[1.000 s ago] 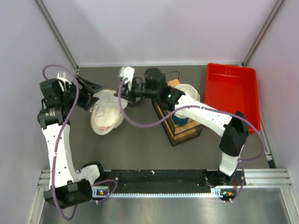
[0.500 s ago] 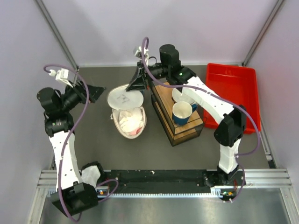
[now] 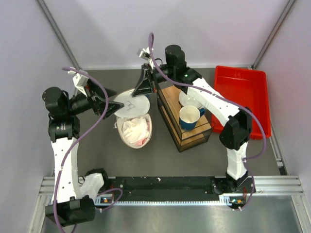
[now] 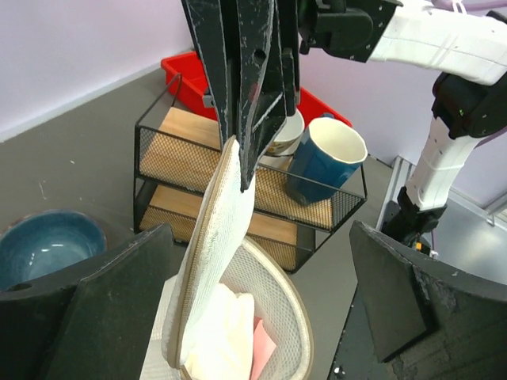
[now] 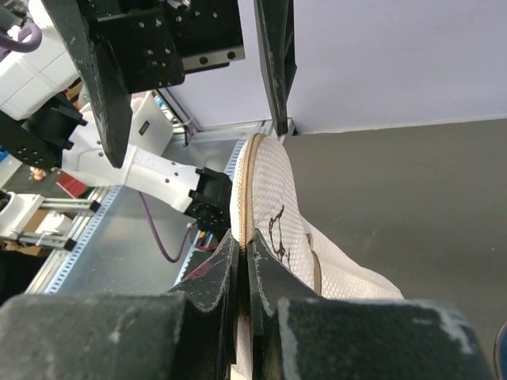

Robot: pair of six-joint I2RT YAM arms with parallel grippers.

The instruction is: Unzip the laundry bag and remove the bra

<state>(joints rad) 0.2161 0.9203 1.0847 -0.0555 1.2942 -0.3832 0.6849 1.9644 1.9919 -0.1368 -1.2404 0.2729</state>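
Observation:
The laundry bag (image 3: 134, 130) hangs open above the table, its round lid (image 3: 130, 104) lifted on edge. The bra (image 3: 132, 129), white and pink, lies bunched inside; it also shows in the left wrist view (image 4: 231, 332). My right gripper (image 3: 139, 89) is shut on the lid's zipped rim, seen up close in the right wrist view (image 5: 244, 241), beside the black drawing (image 5: 277, 229). My left gripper (image 3: 111, 99) is open wide just left of the lid. In the left wrist view my left gripper (image 4: 260, 237) straddles the lid (image 4: 207, 269) without touching it.
A wire rack with wooden shelves (image 3: 192, 133) stands right of the bag, holding a blue cup (image 3: 188, 116) and a white bowl (image 3: 192, 98). A red tray (image 3: 240, 97) lies at the far right. A blue bowl (image 4: 47, 245) sits beyond the bag.
The right gripper has swung the lid up and open, exposing the bra. The left gripper pulled back, then moved right, close to the lid's left side.

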